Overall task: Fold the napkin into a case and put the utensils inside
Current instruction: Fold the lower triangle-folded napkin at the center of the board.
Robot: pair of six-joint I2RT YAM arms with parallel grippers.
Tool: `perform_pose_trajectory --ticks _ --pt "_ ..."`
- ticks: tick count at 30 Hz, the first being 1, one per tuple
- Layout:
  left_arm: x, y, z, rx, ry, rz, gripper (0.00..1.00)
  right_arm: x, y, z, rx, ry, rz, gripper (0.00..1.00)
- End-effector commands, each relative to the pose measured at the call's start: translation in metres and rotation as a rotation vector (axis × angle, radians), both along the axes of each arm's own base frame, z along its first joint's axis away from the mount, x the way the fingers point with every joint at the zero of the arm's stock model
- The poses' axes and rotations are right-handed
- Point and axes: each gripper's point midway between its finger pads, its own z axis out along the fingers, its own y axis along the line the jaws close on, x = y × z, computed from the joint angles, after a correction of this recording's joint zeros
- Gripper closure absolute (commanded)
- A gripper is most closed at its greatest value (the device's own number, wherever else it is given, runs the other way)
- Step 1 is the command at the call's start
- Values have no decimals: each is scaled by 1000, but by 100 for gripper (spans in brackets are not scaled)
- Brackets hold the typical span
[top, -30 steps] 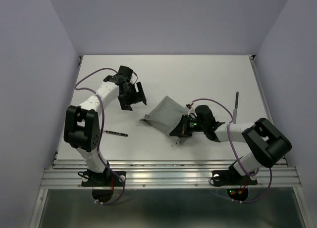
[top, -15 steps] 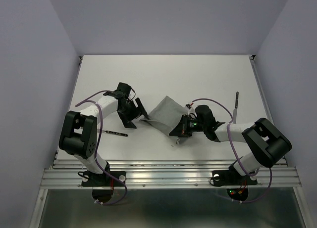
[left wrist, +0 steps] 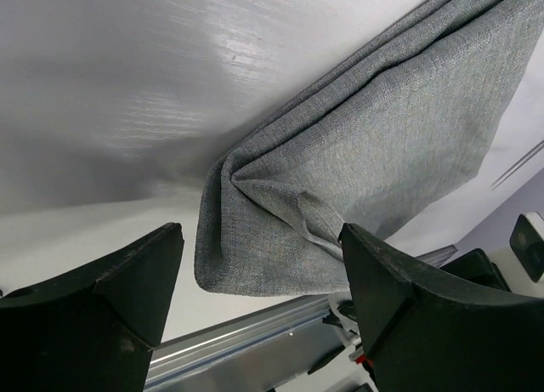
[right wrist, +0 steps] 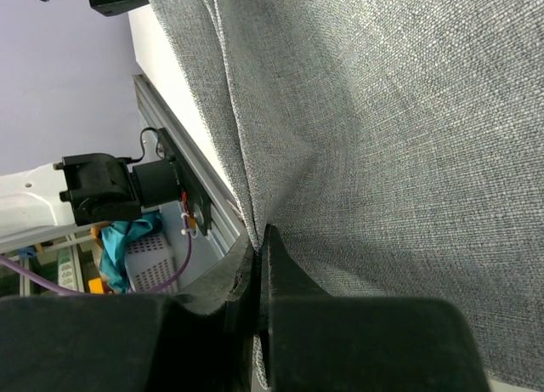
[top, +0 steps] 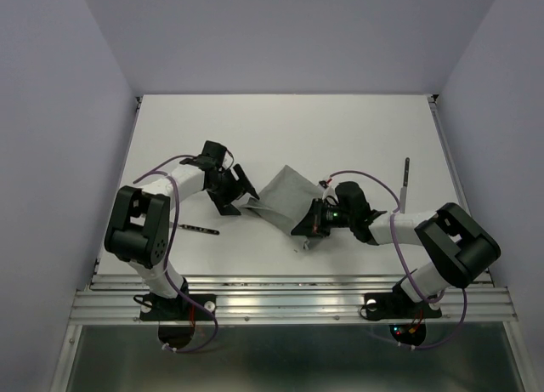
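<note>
The napkin [top: 285, 196] lies folded into a slanted grey oblong near the middle of the table [top: 340, 128], its layers bunched at the left corner. The right gripper [top: 302, 226] is clamped on its near edge; in the right wrist view the fingertips [right wrist: 257, 239] meet with cloth [right wrist: 382, 154] pinched between them. The left gripper [top: 240, 196] sits just beside the napkin's left corner with its jaws spread wide. In the left wrist view the folded corner [left wrist: 255, 230] lies between the two fingers without touching either.

One utensil [top: 197, 229] lies on the table to the left, near the left arm and apart from the napkin. Another [top: 406, 175] lies to the right, beyond the right arm, pointing away from the bases.

The table is plain matte white and catches a soft sheen in the left wrist view. A ribbed metal rail [top: 289, 294] runs along its near edge, where both arm bases are bolted. Pale lilac walls [top: 280, 35] close in the far side and both flanks.
</note>
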Motion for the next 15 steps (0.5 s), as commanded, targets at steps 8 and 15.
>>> perform_pose_trajectory --ticks 8,15 --pt "13 -5 -3 21 -18 4 22 2 3 9 48 -42 17 99" --pt "14 -11 -3 26 -19 -14 28 1 3 8 48 -40 18 99"
